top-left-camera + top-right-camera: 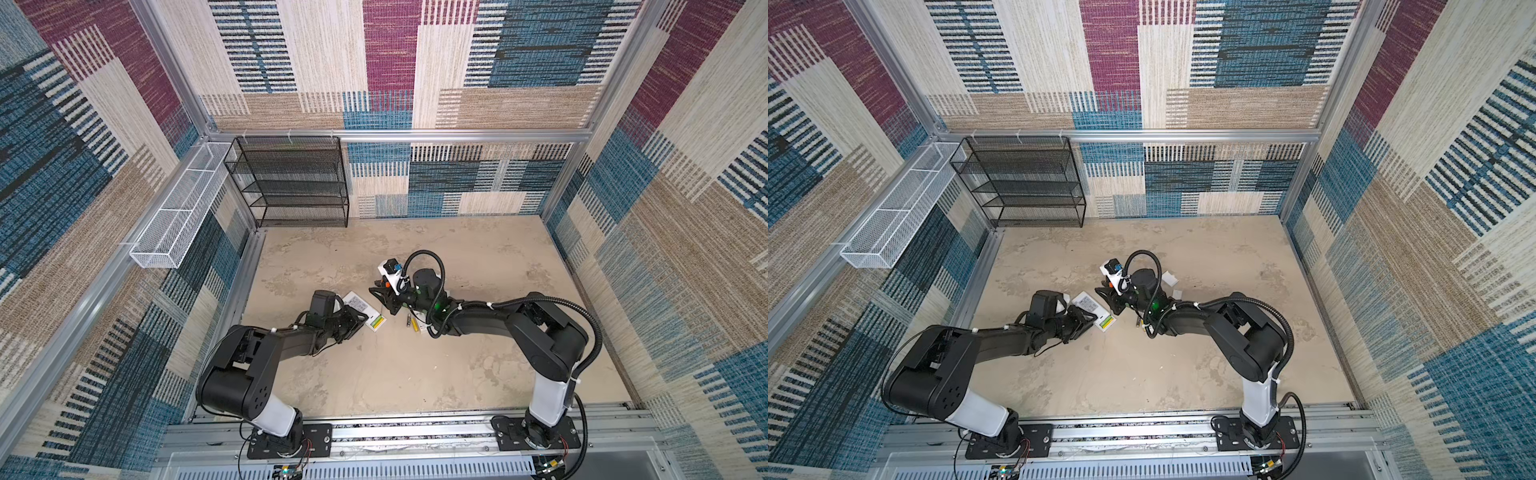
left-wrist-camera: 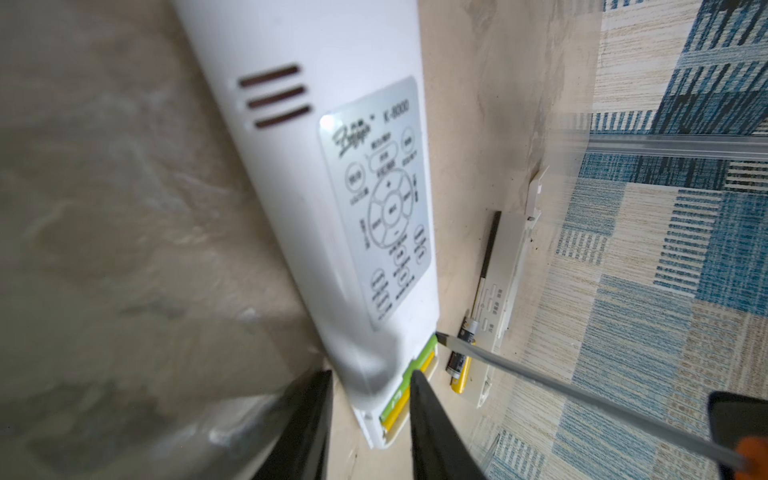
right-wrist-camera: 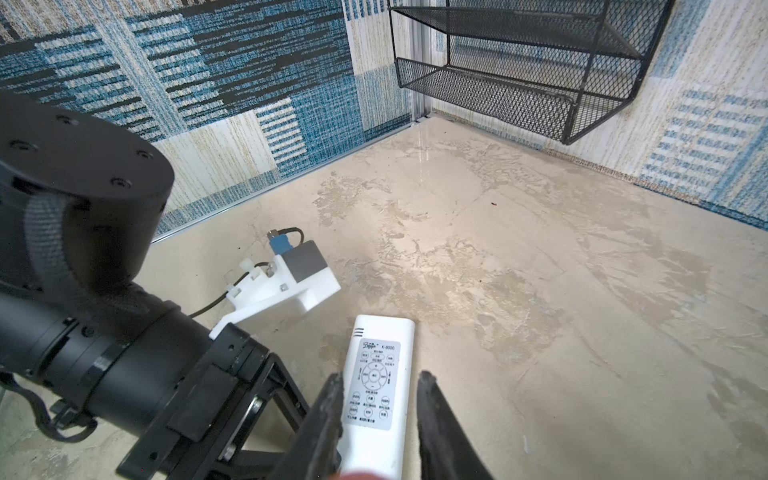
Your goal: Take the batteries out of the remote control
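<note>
Where the left arm reaches in over the tabletop (image 1: 457, 374), the left claw (image 2: 371, 378) has its 2 black fingers (image 2: 307, 428) standing apart at the end of the white remote control (image 2: 316, 124). 1 finger is beside the remote's edge and 1 is above the open battery compartment. They are not clamped on the remote, only poised at it. The remote lies flat with its printed label up. In the compartment 2 batteries (image 2: 397, 407) sit side by side, 1 yellow-green and 1 yellow. Just right of them, the flat tip of the screwdriver (image 2: 540, 382) rests at the compartment's edge, at the end of the yellow-green battery. The right claw (image 3: 382, 376) is clenched on the screwdriver, grasping it at the orange part of the handle, and hangs well above the tabletop. Further right, 2 loose batteries (image 2: 460, 374), 1 dark and 1 yellow, lie close together on the tabletop. They are just beside a white cover panel (image 2: 503, 270) and apart from the remote.
</note>
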Controlling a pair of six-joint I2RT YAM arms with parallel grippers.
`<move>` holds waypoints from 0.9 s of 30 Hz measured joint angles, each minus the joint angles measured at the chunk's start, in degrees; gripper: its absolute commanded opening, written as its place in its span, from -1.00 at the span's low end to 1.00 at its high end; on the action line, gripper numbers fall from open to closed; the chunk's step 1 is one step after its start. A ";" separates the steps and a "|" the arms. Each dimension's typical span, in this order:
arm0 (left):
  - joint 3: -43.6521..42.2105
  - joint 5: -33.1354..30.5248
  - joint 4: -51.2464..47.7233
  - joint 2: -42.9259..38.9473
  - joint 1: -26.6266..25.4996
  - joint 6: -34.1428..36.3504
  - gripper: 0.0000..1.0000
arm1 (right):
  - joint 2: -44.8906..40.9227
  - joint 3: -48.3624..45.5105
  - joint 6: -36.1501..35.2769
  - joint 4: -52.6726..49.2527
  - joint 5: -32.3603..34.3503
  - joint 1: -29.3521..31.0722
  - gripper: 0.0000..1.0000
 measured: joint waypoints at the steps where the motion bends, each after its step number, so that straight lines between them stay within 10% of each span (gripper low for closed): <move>1: -0.02 0.04 0.11 0.07 0.00 -0.04 -0.33 | 0.00 0.46 0.00 -0.90 0.00 0.00 -1.00; 27: -2.32 -2.78 8.39 2.38 -2.16 -6.14 -0.50 | 3.43 2.16 5.09 2.10 1.68 -0.04 -1.00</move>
